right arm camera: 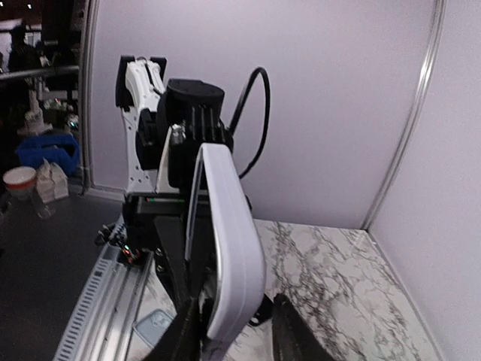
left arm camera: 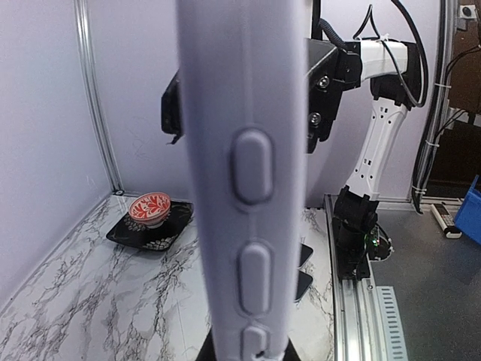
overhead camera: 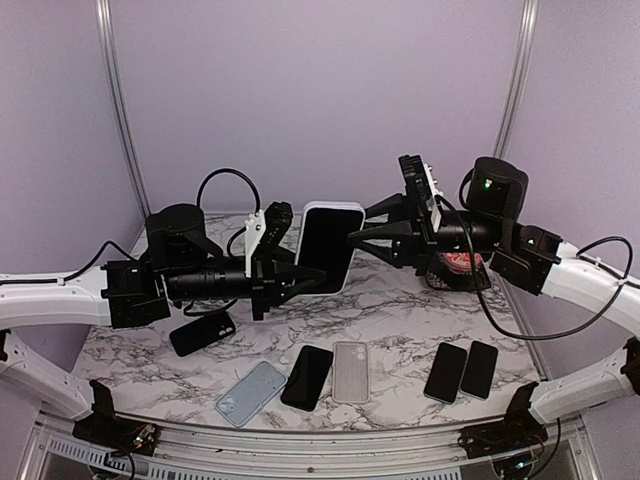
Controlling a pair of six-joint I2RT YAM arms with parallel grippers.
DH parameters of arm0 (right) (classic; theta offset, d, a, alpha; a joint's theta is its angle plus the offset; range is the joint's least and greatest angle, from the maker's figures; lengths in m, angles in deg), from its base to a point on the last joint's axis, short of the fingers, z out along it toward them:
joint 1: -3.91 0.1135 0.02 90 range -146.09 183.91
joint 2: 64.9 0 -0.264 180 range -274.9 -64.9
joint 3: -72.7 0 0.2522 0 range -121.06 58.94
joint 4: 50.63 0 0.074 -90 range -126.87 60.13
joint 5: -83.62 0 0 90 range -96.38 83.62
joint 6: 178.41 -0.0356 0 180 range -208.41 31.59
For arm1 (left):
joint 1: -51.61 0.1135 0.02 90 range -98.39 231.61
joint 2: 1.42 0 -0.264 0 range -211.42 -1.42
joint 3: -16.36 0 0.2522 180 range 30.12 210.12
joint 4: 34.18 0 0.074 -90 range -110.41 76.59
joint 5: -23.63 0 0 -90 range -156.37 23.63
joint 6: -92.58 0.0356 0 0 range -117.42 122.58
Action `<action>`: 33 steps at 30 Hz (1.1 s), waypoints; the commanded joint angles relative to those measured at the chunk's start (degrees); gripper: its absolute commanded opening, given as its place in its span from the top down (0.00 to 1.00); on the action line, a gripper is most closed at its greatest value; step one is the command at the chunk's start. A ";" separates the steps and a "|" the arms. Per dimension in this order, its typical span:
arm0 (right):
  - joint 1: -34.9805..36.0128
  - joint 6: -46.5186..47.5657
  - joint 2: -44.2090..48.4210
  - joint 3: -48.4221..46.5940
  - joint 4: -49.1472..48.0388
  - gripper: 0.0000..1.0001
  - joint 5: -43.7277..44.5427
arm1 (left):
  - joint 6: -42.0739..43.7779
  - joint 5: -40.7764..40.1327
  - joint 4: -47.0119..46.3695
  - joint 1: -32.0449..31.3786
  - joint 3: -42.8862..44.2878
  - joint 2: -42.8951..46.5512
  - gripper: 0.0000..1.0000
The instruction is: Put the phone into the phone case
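Left hand clamps the white phone case upright; right hand straddles its edge, grip unclear; red bowl, half hidden overhead, shows plainly from left wrist

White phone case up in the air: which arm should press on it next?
Probably right. The left claw is shut on the white phone case, holding it up; the right claw straddles its edge.

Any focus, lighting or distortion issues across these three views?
Top external: even light, enclosure posts splay toward the top. Left wrist: the white case fills the centre, soft; bowl behind is sharper. Right wrist: end effector fingers at the bottom edge, dark and blurred.
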 commanded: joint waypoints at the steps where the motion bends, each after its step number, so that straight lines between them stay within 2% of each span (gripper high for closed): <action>1: 0.21 -5.85 -2.23 -0.59 -6.44 0.86 -5.73 | -1.67 1.52 -7.36 0.07 0.37 0.27 1.00; 2: 0.38 -5.97 -2.57 -0.67 -6.36 1.00 -5.55 | -1.77 1.35 -7.45 0.08 0.45 0.13 1.00; 7: 0.52 -6.99 -2.98 0.15 -6.06 1.00 -4.08 | -3.23 -2.03 -8.64 0.08 0.14 0.05 1.00; 9: 0.51 -7.99 -3.34 0.95 -6.27 0.50 -3.10 | -4.20 -3.70 -9.92 0.08 -0.18 0.14 1.00; 10: 0.51 -8.27 -3.71 1.19 -6.10 0.39 -3.18 | -4.66 -4.26 -10.67 0.08 -0.38 0.26 1.00; 11: 0.52 -8.80 -4.12 1.39 -5.90 0.37 -3.17 | -4.70 -4.64 -11.31 0.14 -0.54 0.26 1.00; 13: 0.52 -9.59 -4.66 1.58 -5.66 0.43 -3.55 | -6.68 -4.47 -11.98 0.25 -0.60 0.16 1.00; 15: 0.52 -10.49 -4.71 1.95 -6.71 0.56 -4.12 | -7.21 -3.75 -12.16 0.38 -0.64 -0.01 1.00; 19: 0.44 -11.74 -4.05 2.98 -9.89 1.00 -4.01 | -8.17 -1.96 -12.43 0.51 -0.77 -0.67 1.00; 24: -0.05 -16.04 -4.06 2.51 -10.47 1.00 -0.01 | -8.92 -1.78 -12.42 0.67 -1.24 -0.91 1.00; 25: -0.61 -17.09 -4.40 1.98 -9.82 1.00 0.71 | -8.85 -2.39 -12.40 0.75 -1.48 -0.87 0.86; 26: -1.21 -18.02 -4.93 1.23 -8.85 1.00 1.63 | -9.02 -5.44 -12.41 0.78 -1.97 -0.65 0.48; 27: -1.77 -18.69 -5.50 0.13 -6.96 1.00 3.32 | -9.20 -9.19 -12.32 0.78 -2.57 -0.33 0.26; 28: -2.38 -18.99 -6.09 -1.52 -4.58 1.00 5.13 | -9.40 -13.60 -12.08 0.87 -3.27 0.07 0.11; 29: -3.00 -19.21 -6.62 -2.58 -2.24 1.00 7.06 | -9.62 -19.29 -11.58 0.93 -3.87 0.53 0.02; 33: -7.73 -21.76 -8.37 -5.34 8.62 1.00 13.08 | -11.72 -39.35 -0.63 2.36 -2.78 1.21 0.01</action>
